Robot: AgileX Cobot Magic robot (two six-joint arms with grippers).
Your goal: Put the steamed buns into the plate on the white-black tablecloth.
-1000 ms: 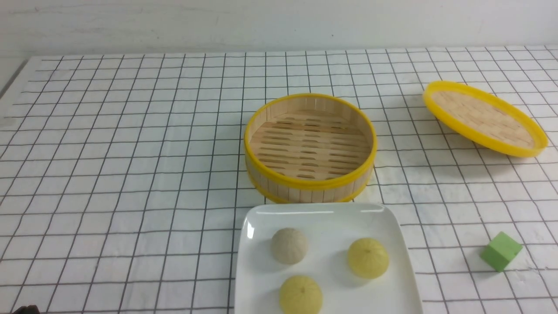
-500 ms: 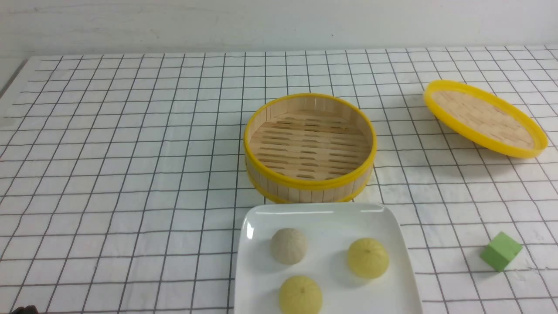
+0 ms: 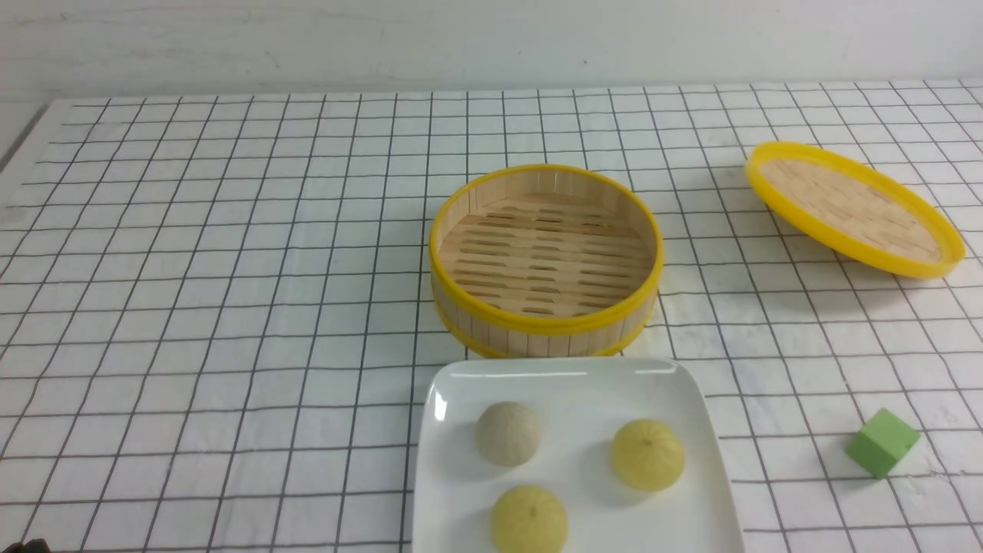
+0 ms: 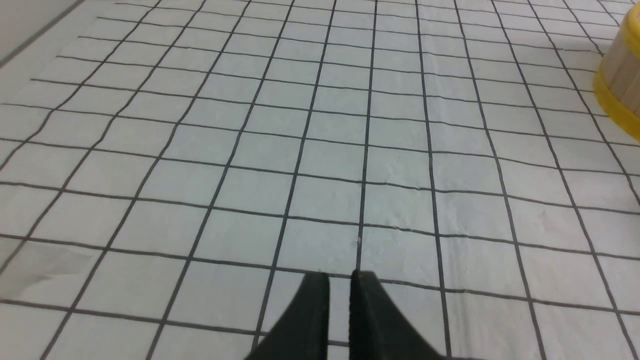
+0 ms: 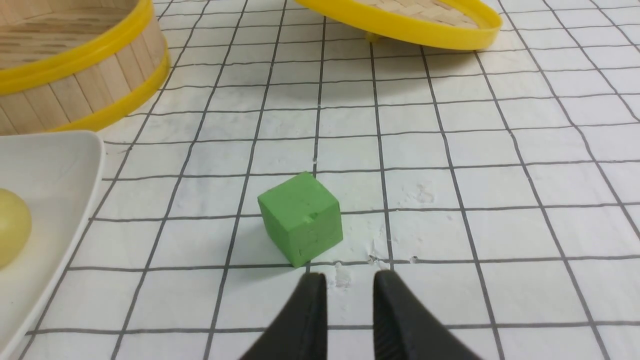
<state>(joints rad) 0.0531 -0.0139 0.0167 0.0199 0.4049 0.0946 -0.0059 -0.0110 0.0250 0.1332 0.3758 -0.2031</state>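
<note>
White cloth with a thin black grid, the white-black tablecloth [image 3: 230, 307], covers the whole table up to a pale wall at the far edge.

On the left, the left gripper [image 4: 340, 281] hangs over bare cloth, its black jaws a narrow slit apart with nothing between them. The bamboo steamer [image 3: 546, 261] stands mid-table, its slatted floor bare. Just near of it, almost touching, sits the plate [image 3: 453, 384], with all three steamed buns on it: the beige bun [image 3: 508, 432] far left, one yellow-green bun [image 3: 647, 454] to the right, the other yellow-green bun [image 3: 529, 518] nearest. Further right, the right gripper [image 5: 350, 281] hovers just near of the green cube [image 3: 882, 442], jaws somewhat wider apart, also empty. The lid [image 3: 854, 207] lies tilted at the far right.

By my reading the placing still remains to be done. Doing that well means lifting clear, keeping both arms off the plate rim, and leaving the cube alone.

Against the earlier front views, buns, plate, steamer, lid and cube sit where they were; the dark shape at the near left corner has shrunk only slightly.
</note>
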